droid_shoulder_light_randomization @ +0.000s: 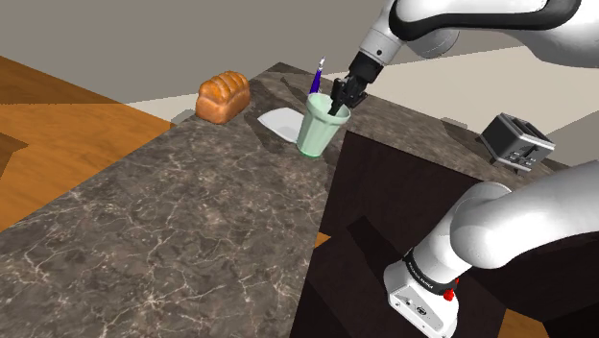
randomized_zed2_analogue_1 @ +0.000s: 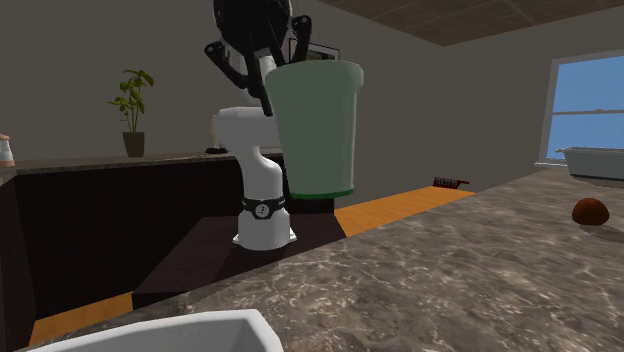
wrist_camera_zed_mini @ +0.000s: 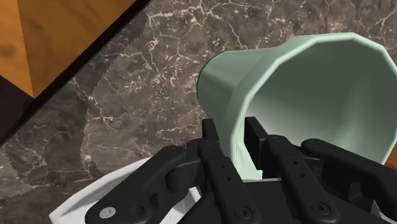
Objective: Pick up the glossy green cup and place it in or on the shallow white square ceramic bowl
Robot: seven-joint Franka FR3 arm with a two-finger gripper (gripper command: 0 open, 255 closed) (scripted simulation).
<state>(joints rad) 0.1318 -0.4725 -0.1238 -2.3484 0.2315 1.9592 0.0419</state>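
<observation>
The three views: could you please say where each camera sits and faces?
Shoulder view: beside the stand, looking down along the dark veined counter at the green cup; white arm and gripper show.
Second exterior view: low on the counter behind the white bowl, facing the arm's base; the gripper shows above the cup.
Wrist view: on the hand, looking down at counter and bowl; black fingers clasp the cup's wall.
Shared: all three show cup, bowl and gripper.
</observation>
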